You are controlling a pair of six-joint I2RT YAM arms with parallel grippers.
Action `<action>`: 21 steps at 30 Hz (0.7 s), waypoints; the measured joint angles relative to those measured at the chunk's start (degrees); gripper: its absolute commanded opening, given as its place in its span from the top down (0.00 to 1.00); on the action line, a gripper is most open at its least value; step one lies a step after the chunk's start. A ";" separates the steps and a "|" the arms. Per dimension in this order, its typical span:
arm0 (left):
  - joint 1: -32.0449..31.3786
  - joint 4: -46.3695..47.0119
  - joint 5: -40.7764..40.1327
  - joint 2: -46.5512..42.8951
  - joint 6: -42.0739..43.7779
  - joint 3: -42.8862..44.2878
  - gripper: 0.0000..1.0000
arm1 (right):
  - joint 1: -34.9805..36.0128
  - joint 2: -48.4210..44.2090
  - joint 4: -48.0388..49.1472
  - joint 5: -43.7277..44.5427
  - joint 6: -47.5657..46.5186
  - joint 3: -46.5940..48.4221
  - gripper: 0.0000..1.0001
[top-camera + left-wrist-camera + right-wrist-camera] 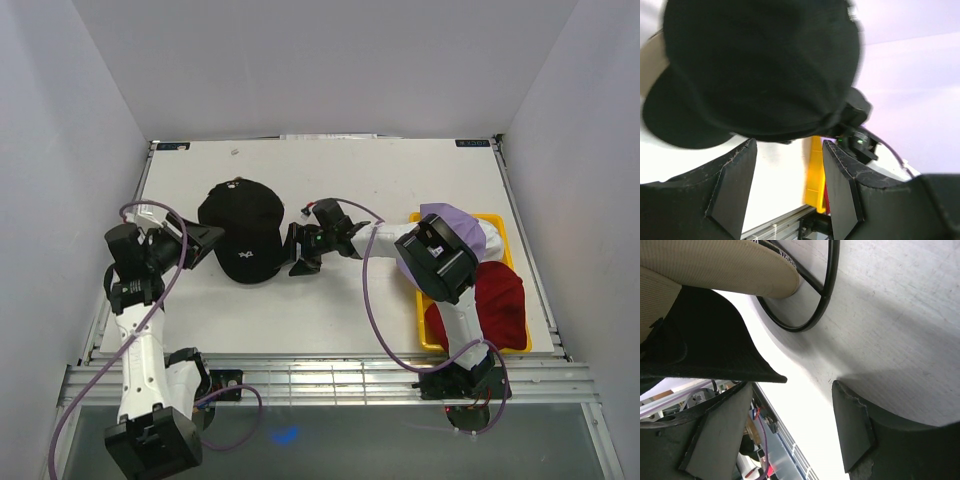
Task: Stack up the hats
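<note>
Table (330,310): one cap bearing a logo (243,232) lies left of centre, brim towards the near edge. No other cap lies against it.

The left gripper (212,240) stands just beside the logo cap on its left. The right gripper (297,252) stands just beside it on its right, level with the brim.

The tray (424,335) lies at the right side of the table, well apart from the logo cap. It holds two caps: the far cap (458,225) at the back end and the near cap (500,300) at the front end, touching. The right arm (440,262) crosses above the tray's left part.
</note>
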 measured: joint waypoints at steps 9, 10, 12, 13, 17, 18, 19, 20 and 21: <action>0.00 12.39 9.49 2.47 -5.95 5.51 0.34 | -0.24 -1.92 -4.07 2.51 -3.15 0.02 0.28; 0.00 14.16 10.47 2.78 -7.08 6.05 0.34 | -0.35 -2.47 -5.07 3.10 -3.52 -0.04 0.28; 0.00 18.21 12.11 3.48 -9.55 6.62 0.34 | -0.50 -3.80 -6.95 4.28 -4.35 -0.42 0.28; 0.00 20.76 13.07 3.93 -11.34 6.80 0.33 | -0.55 -4.72 -7.78 4.90 -4.68 -0.83 0.28; -0.57 25.94 14.45 6.01 -14.93 8.41 0.31 | -0.90 -9.94 -11.56 6.95 -5.44 -2.12 0.28; -1.03 26.32 14.29 6.73 -15.15 9.44 0.31 | -0.96 -11.58 -12.37 7.41 -5.66 -2.16 0.29; -1.84 26.23 13.68 7.48 -15.08 10.73 0.32 | -1.01 -13.55 -13.22 7.96 -5.86 -2.19 0.29; -3.28 25.75 12.63 8.35 -14.58 12.44 0.32 | -1.03 -15.10 -13.73 8.31 -6.01 -2.19 0.29; -5.86 24.87 10.88 9.53 -13.57 14.84 0.32 | -1.11 -17.38 -14.45 8.96 -6.10 -2.21 0.28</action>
